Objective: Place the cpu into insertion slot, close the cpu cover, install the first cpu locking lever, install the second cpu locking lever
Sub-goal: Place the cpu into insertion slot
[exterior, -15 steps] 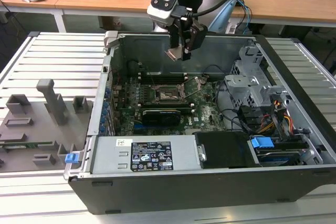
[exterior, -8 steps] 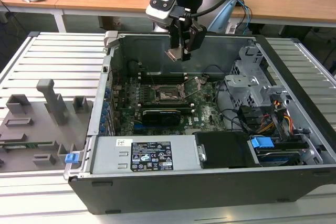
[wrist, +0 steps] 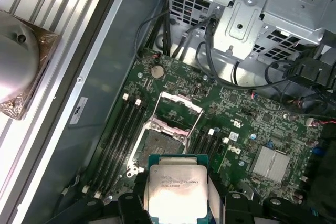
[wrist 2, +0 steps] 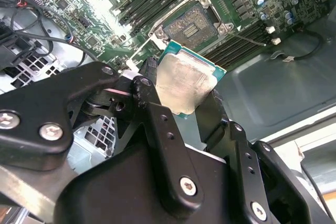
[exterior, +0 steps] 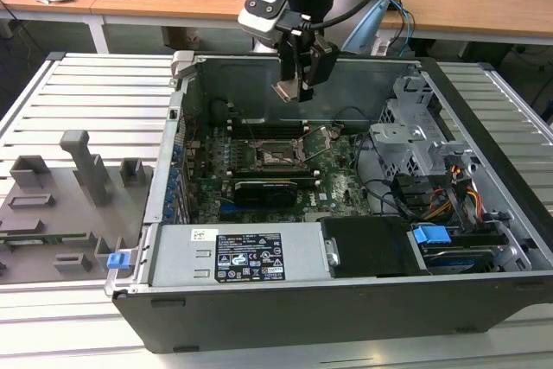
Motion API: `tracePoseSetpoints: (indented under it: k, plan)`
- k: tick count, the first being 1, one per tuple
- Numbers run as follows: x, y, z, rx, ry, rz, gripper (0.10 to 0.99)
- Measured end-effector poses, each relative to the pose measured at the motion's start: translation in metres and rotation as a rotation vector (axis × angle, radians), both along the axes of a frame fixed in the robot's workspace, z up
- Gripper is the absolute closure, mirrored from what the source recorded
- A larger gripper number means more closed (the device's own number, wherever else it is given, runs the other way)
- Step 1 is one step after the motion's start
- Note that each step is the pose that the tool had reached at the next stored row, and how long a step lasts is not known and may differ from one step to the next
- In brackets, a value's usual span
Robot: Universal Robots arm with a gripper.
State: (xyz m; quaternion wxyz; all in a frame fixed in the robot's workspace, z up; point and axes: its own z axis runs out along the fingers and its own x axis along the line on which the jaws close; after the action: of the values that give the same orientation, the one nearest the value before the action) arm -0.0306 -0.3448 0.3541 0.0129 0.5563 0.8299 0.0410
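Observation:
My gripper (exterior: 294, 88) hangs above the open computer case (exterior: 173, 213), shut on the cpu (wrist 2: 186, 85), a small square chip with a pale metal face and a green edge. In both wrist views the black fingers (wrist 2: 152, 85) clamp the chip's two opposite sides, and the cpu (wrist: 176, 190) is tilted. Below it on the green motherboard lies the insertion slot (wrist: 157, 148), its dark centre bare inside a silver rim. The cpu cover (wrist: 178, 109) stands swung up at the slot's right side in the exterior view. In the exterior view the insertion slot (exterior: 278, 155) is below and slightly nearer than the gripper.
Rows of memory slots (wrist: 118, 135) flank the socket. A black graphics card (exterior: 263, 189) lies in front of it, with the power supply (exterior: 238, 257) nearer still. A metal drive cage (exterior: 415, 140) and cables fill the exterior view's right. A grey fixture (exterior: 60, 205) sits outside the case on the exterior view's left.

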Motion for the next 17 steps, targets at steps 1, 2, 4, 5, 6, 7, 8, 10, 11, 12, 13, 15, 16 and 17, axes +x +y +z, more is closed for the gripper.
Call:
tracePoseSetpoints:
  k: [1, 2, 4, 5, 6, 7, 8, 10, 11, 12, 13, 15, 16, 17]
  plan:
    - [0.0000, 0.0000, -0.0001, 0.000, 0.0000, -0.002, 0.549]
    - [0.0000, 0.0000, -0.0003, 0.000, 0.0000, -0.007, 0.549]
    - [-0.0001, 0.0000, -0.0007, 0.000, 0.0000, -0.016, 0.549]
    - [-0.0001, 0.0000, -0.0009, 0.000, 0.0000, -0.019, 0.549]
    - [-0.0001, 0.0000, -0.0010, 0.000, 0.0000, -0.021, 0.549]
    - [-0.0001, 0.0000, -0.0011, 0.000, 0.0000, -0.023, 0.549]
    - [-0.0001, 0.0000, -0.0014, 0.000, -0.0001, -0.025, 0.549]
    - [-0.0001, 0.0000, -0.0019, 0.000, -0.0001, -0.029, 0.549]
    - [-0.0002, 0.0000, -0.0022, 0.000, 0.0000, -0.032, 0.549]
    - [-0.0002, 0.0000, -0.0025, 0.000, 0.0000, -0.034, 0.549]
    - [-0.0002, 0.0000, -0.0028, 0.000, 0.0001, -0.036, 0.549]
    - [-0.0003, 0.0000, -0.0036, 0.000, 0.0002, -0.041, 0.549]
    - [-0.0003, 0.0000, -0.0039, 0.000, 0.0002, -0.043, 0.549]
    - [-0.0003, 0.0000, -0.0046, 0.000, 0.0003, -0.046, 0.549]
